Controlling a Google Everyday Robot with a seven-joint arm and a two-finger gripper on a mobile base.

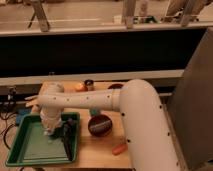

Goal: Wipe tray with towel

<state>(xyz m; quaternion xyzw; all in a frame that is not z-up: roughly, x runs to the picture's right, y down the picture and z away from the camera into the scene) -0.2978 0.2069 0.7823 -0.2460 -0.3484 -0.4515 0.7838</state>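
The green tray (30, 150) sits on the wooden table (100, 155) at the lower left. My white arm reaches across from the right, and my gripper (57, 134) hangs down into the right half of the tray, close to its floor. A pale patch at the gripper's tip (49, 132) may be the towel; I cannot tell for certain. A separate dark object stands near the tray's right wall.
A dark bowl (100, 125) stands just right of the tray. A small orange piece (119, 148) lies near the table's front edge. At the back are an orange object (80, 87), a dark can (89, 85) and another bowl (116, 86). A blue object (22, 118) lies left of the tray.
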